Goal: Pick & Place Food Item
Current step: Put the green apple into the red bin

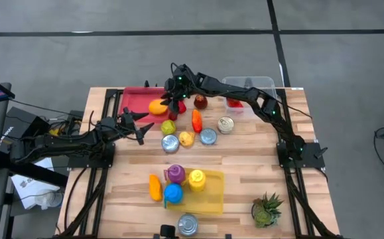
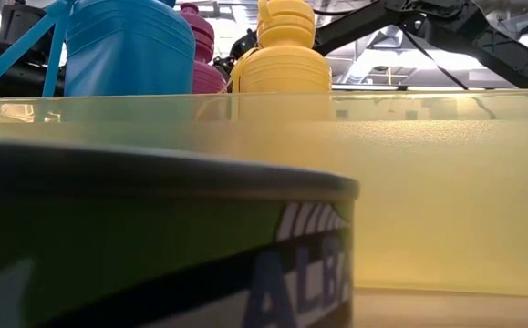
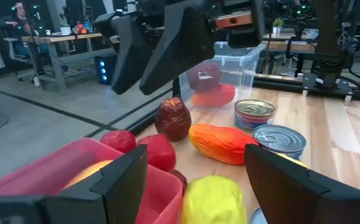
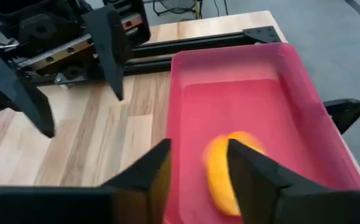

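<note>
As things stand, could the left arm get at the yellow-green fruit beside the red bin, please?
Probably yes. The left pincer is open and points across bare table toward the yellow-green fruit, with nothing between them. The right pincer hangs over the red bin just behind the fruit, so space there looks tight.

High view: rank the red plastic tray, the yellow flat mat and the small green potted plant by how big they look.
1. Yellow flat mat and red plastic tray: similar, and items and arms cover both, so unranked.
2. Small green potted plant: clearly smallest.

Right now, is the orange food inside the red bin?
Yes, the orange food lies on the floor of the red bin, below the right gripper.
</note>
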Robot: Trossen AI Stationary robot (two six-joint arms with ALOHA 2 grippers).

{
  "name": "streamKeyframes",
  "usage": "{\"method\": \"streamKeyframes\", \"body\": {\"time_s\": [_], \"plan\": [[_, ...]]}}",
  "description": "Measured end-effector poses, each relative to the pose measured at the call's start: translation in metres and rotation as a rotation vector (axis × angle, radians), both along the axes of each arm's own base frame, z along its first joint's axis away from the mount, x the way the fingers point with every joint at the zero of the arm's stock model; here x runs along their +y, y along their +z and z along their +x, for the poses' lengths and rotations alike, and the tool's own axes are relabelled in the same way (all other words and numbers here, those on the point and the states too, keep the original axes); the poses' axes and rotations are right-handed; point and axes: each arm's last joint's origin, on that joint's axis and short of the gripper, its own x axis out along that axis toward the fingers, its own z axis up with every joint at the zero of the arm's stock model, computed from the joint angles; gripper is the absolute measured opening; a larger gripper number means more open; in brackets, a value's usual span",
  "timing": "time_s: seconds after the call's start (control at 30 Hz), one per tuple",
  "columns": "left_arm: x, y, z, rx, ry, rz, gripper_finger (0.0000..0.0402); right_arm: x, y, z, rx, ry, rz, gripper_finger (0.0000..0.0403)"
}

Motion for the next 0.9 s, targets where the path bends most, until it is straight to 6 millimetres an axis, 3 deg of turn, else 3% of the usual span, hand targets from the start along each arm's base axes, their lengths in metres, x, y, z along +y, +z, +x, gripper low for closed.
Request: {"method": "streamKeyframes", "body": {"time_s": [0.17,0.27,0.4,0.6,0.9], "plan": [[-0.001,0.000,0.001,-0.001,-0.040,-0.003,0.0259,0.003,0.001,0.001,0.000,0.010,-0.010,0.0222],[-0.002,0.000,0.001,-0.004,-0.062,-0.008,0.0259,0.011,0.007,0.002,-0.012,0.027,-0.018,0.0242],[-0.002,0.000,0.001,-0.012,-0.066,-0.024,0.0259,0.028,0.016,0.011,-0.100,0.113,-0.045,0.0248],[-0.002,0.000,0.001,-0.013,-0.075,-0.025,0.0259,0.051,0.042,0.028,-0.375,0.201,-0.117,0.0248],[-0.004,0.000,0.002,-0.015,-0.156,-0.034,0.0259,0.054,0.083,0.028,-0.774,0.157,-0.197,0.0249]]}}
